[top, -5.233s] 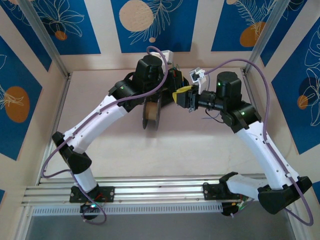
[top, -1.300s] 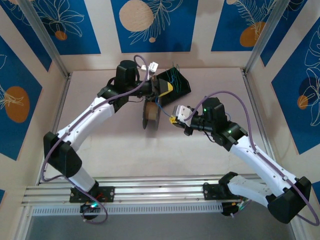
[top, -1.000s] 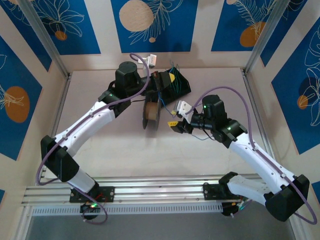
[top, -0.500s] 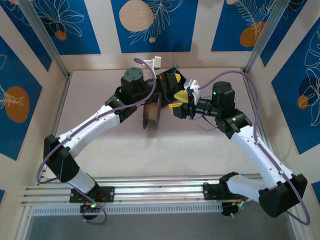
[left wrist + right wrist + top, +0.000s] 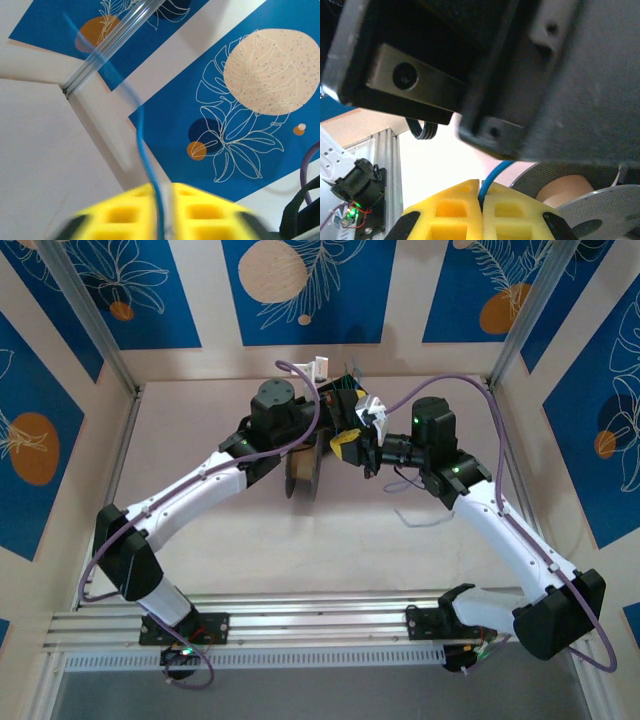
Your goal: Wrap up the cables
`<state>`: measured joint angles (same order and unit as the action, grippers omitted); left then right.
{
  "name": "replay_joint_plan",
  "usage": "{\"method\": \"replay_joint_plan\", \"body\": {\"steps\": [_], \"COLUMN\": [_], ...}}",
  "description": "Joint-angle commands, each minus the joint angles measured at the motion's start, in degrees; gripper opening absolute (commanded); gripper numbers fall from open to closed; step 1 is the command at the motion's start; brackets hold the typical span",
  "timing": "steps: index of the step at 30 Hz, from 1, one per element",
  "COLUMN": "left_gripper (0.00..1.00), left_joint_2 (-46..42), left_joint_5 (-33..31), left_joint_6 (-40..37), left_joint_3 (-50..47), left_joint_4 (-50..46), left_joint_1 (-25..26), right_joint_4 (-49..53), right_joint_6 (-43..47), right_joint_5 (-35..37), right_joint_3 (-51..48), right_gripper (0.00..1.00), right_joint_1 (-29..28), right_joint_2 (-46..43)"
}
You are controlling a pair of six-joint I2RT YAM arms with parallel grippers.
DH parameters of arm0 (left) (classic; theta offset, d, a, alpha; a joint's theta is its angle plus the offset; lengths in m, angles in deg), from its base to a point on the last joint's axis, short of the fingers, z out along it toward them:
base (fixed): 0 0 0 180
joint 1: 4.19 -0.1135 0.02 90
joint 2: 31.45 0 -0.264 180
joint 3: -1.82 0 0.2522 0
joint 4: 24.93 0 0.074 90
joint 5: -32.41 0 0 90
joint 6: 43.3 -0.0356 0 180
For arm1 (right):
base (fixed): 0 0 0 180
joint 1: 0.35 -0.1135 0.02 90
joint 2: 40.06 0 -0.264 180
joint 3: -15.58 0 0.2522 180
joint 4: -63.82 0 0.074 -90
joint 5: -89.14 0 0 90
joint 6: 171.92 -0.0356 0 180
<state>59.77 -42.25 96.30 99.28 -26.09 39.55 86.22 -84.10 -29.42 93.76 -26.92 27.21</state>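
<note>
A thin blue cable (image 5: 141, 130) rises from between the yellow fingers of my left gripper (image 5: 162, 189). They stand slightly open, with a narrow gap beside the cable. My right gripper (image 5: 481, 184) is shut on the blue cable (image 5: 495, 172), which curves up from its pads toward the black body of the left arm just above. In the top view the right gripper (image 5: 345, 443) sits right against the left arm's hand at the back middle, above the spool (image 5: 300, 475). Another thin cable (image 5: 415, 515) lies loose on the table under the right arm.
A black tray (image 5: 350, 398) holding green and blue wires stands at the back wall behind both hands. The spool's grey perforated flange (image 5: 600, 200) is close beside the right fingers. Metal frame posts (image 5: 95, 330) stand at the back corners.
My right gripper has swung down and left to meet the left hand and shut on the blue cable. The left jaws, shut before, have parted a little.
</note>
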Motion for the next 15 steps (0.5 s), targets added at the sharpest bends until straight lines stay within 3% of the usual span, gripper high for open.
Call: {"method": "replay_joint_plan", "body": {"steps": [1,3,11,15], "left_gripper": [0.67,0.99,1.00,1.00], "left_joint_2": [-2.9,-5.8,-16.5,-22.6], "left_joint_5": [-0.9,-3.0,1.0,-1.9], "left_joint_6": [0.1,-1.6,-4.1,-9.1], "left_joint_3": [-0.7,-1.5,-3.9,-5.3], "left_joint_4": [-0.2,-5.2,-30.3,-43.3], "left_joint_1": [0.1,-0.3,-9.1,-12.5], "right_joint_4": [1.5,3.4,9.1,10.7], "right_joint_6": [4.1,7.0,15.3,16.6], "right_joint_5": [0.0,-0.8,-4.4,-4.6], "right_joint_3": [-1.8,-2.9,-7.1,-8.0], "right_gripper": [0.00,0.00,0.00,0.00], "right_joint_1": [0.4,0.8,1.9,-0.7], "right_joint_2": [-2.1,-3.3,-6.7,-5.6]}}
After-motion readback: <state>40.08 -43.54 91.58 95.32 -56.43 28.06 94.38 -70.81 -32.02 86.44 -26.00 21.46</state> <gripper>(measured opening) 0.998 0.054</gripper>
